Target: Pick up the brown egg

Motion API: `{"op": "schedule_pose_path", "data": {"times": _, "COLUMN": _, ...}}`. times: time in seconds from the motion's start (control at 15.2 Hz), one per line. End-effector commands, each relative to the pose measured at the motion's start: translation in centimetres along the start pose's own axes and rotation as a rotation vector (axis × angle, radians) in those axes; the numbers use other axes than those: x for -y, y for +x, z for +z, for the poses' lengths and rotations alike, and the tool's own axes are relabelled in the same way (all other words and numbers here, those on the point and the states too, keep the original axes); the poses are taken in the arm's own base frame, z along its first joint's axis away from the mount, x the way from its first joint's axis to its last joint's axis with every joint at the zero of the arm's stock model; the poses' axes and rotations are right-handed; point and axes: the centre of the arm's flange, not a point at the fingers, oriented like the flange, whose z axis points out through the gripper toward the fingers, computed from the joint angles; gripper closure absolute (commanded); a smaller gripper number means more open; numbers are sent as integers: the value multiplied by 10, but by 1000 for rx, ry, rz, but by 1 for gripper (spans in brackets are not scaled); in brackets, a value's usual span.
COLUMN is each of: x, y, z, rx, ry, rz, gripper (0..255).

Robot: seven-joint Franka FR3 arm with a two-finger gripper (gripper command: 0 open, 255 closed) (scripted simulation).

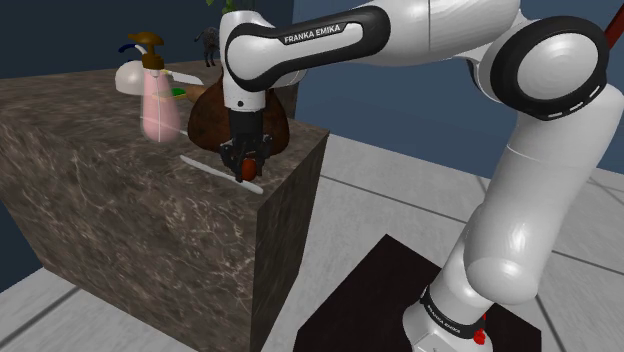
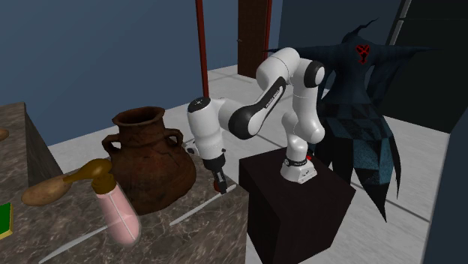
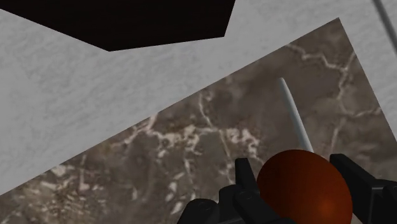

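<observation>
A reddish-brown egg [image 3: 304, 188] sits clasped between my gripper's [image 3: 298, 170] two black fingers, and the gripper is shut on it. In the shoulder view the gripper [image 1: 244, 170] points straight down near the marble counter's [image 1: 120, 190] front corner, with a glimpse of the egg [image 1: 250, 160] between the fingers. The second exterior view shows the gripper [image 2: 220, 182] low over the counter edge, right of the brown jug. I cannot tell whether the egg touches the counter.
A thin white utensil [image 1: 218, 168] [image 3: 294, 114] lies on the counter under the gripper. Behind it stands a brown clay jug [image 1: 212, 125] [image 2: 146, 161]. A pink pump bottle [image 1: 155, 100] [image 2: 120, 214] stands further along. The counter's edge drops to grey floor [image 3: 95, 95].
</observation>
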Motion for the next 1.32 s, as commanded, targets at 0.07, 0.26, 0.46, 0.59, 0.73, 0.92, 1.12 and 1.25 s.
{"op": "schedule_pose_path", "data": {"times": 0.07, "x": -1, "y": 0, "z": 2, "rx": 4, "ry": -2, "rz": 1, "gripper": 255}}
{"op": "schedule_pose_path", "data": {"times": 0.26, "x": -1, "y": -1, "z": -4, "rx": 4, "ry": -2, "rz": 1, "gripper": 255}}
{"op": "schedule_pose_path", "data": {"times": 0.46, "x": 0, "y": -3, "z": -19, "rx": 4, "ry": -2, "rz": 1, "gripper": 255}}
{"op": "schedule_pose_path", "data": {"times": 0.59, "x": 0, "y": -5, "z": -30, "rx": 4, "ry": -2, "rz": 1, "gripper": 255}}
{"op": "schedule_pose_path", "data": {"times": 0.73, "x": 0, "y": -6, "z": -40, "rx": 4, "ry": -2, "rz": 1, "gripper": 255}}
{"op": "schedule_pose_path", "data": {"times": 0.92, "x": 0, "y": -9, "z": -56, "rx": 4, "ry": -2, "rz": 1, "gripper": 255}}
{"op": "schedule_pose_path", "data": {"times": 1.12, "x": 1, "y": -11, "z": -72, "rx": 4, "ry": -2, "rz": 1, "gripper": 255}}
{"op": "schedule_pose_path", "data": {"times": 1.25, "x": 1, "y": -12, "z": -78, "rx": 4, "ry": -2, "rz": 1, "gripper": 255}}
